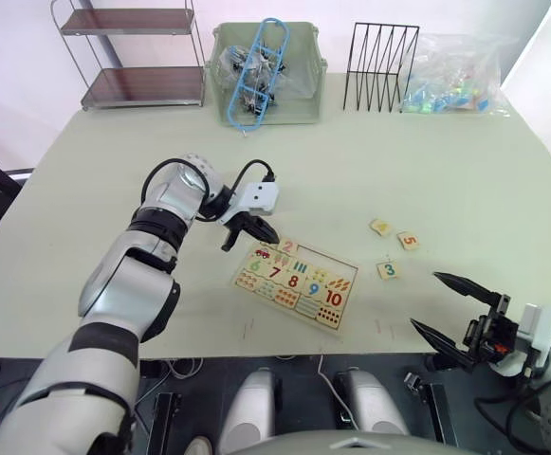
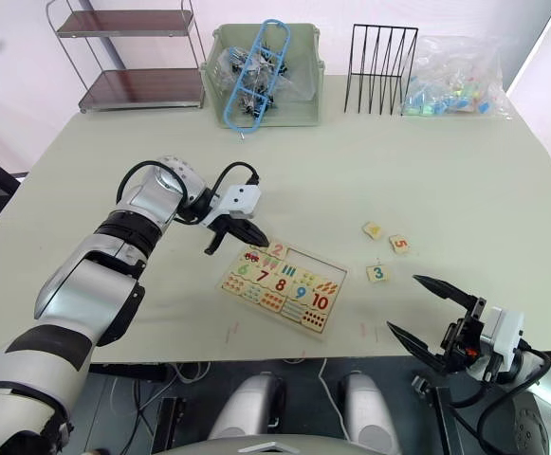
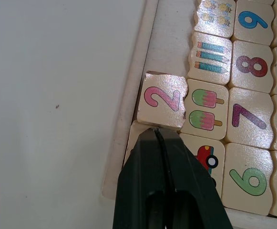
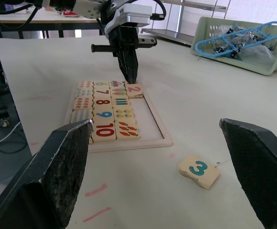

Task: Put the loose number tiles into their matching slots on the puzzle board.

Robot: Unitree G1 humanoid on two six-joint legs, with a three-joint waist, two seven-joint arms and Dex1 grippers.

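Nearest, the right hand (image 1: 452,308) hovers off the table's front edge, its two black fingers spread wide apart and holding nothing. Just beyond it on the pale table (image 1: 465,180) lie three loose light-wood square number tiles: the teal 3 tile (image 1: 387,270), the orange 5 tile (image 1: 408,240) and a third tile (image 1: 380,227) whose digit cannot be read. Left of them sits the flat rectangular light-wood puzzle board (image 1: 296,283) with coloured numbers up to 10. The pink 2 tile (image 3: 161,100) lies in the slot row along its far edge. The left hand (image 3: 158,136), fingers pressed together, points down beside that tile. Farther back stand a green plastic bin (image 1: 266,71) and a black wire rack (image 1: 381,66).
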